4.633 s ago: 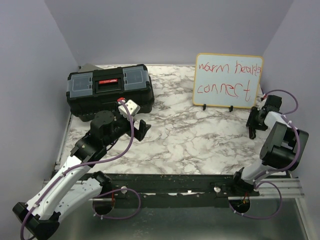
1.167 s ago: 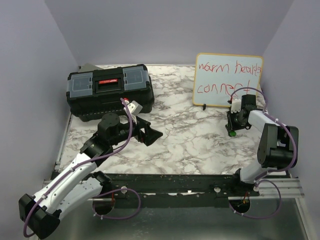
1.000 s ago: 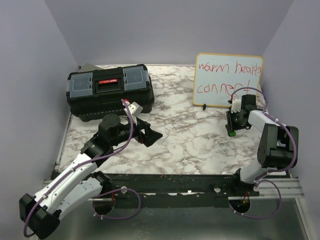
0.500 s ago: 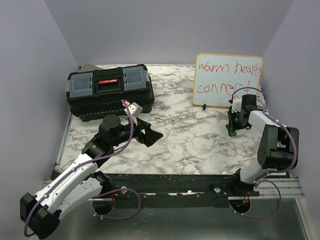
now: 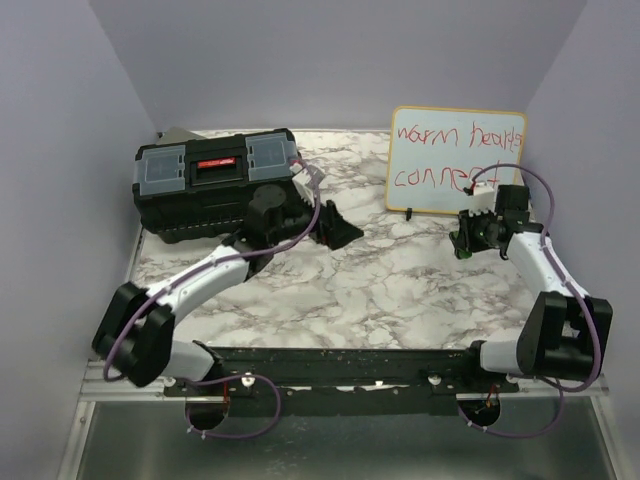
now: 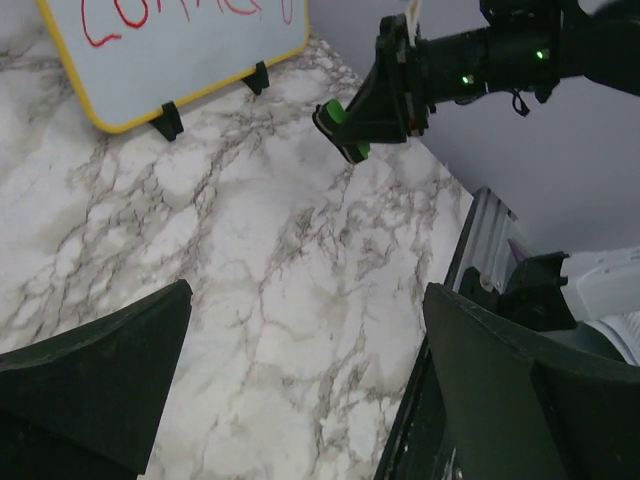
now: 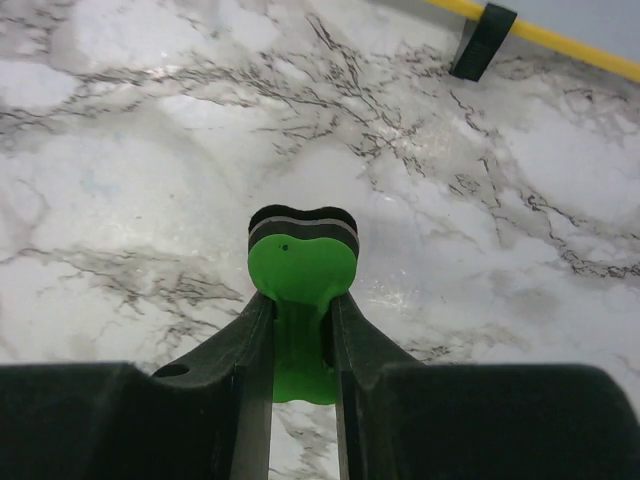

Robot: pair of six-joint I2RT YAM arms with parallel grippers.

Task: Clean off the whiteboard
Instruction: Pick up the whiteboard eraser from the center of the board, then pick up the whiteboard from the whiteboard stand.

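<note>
At the far right of the marbled surface (image 5: 400,290), just in front of the whiteboard (image 5: 455,160): the right end effector (image 5: 464,243) has drawn its jaws together over the last second. It now pinches a green eraser (image 7: 302,262), the block clamped between both fingers with its dark felt end leading away from the wrist. From the left wrist view the eraser appears to be carried off the surface, though the gap is hard to judge.

The left end effector (image 5: 336,227) has meanwhile swung out past the black toolbox (image 5: 220,180) toward the middle of the surface. Its jaws stand wide apart and hold nothing.

Significance: the wiping tool looks secured, so erasing can probably begin. None is done yet, since the red writing (image 5: 450,178) is whole.

Relative position: the whiteboard stands upright on small black feet (image 7: 482,40) at the back right. It lies just beyond and above the held eraser, near but apart from it.
</note>
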